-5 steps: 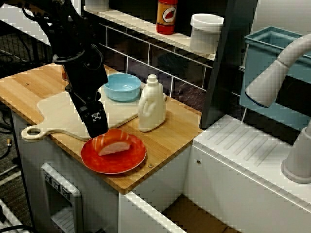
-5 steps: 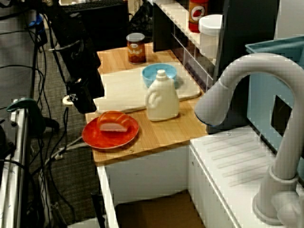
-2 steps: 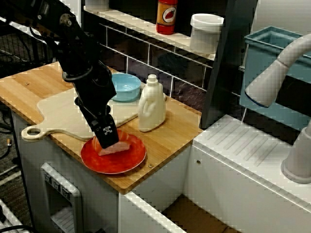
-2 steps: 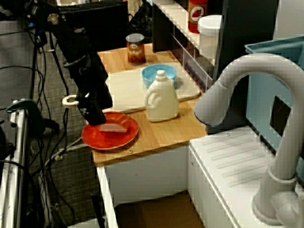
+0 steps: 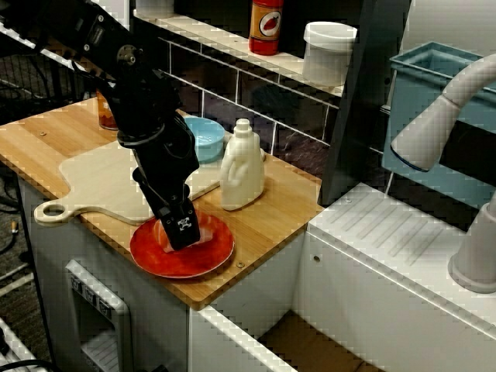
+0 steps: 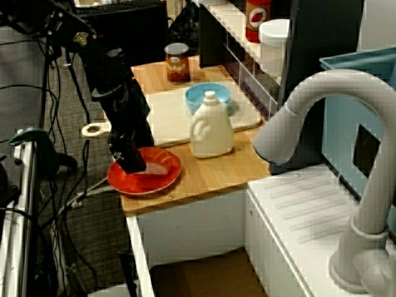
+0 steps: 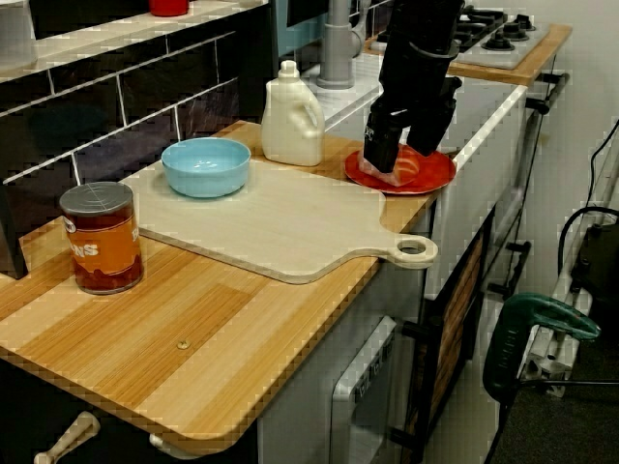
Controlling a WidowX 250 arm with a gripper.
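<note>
My gripper (image 5: 182,236) is down on the red plate (image 5: 209,260) at the front edge of the wooden counter. It sits over a piece of salmon sushi (image 5: 204,232) and hides most of it. In the view from the can end of the counter, the gripper (image 7: 385,166) touches the plate (image 7: 435,179), and the sushi (image 7: 404,171) shows just beside the fingers. In the view from the sink side, the gripper (image 6: 133,166) covers the plate's left half (image 6: 162,179). The black fingers hide their own gap, so I cannot see whether they are closed on the sushi.
A white jug bottle (image 5: 242,167) stands just behind the plate, with a blue bowl (image 5: 203,132) to its left. A pale cutting board (image 5: 97,186) lies left of the plate. An orange can (image 7: 100,237) stands at the far end. The sink faucet (image 5: 442,108) is at the right.
My arm has shifted a little from the plate's back edge and come down onto the plate. It now covers the sushi that lay in plain sight a second ago.
</note>
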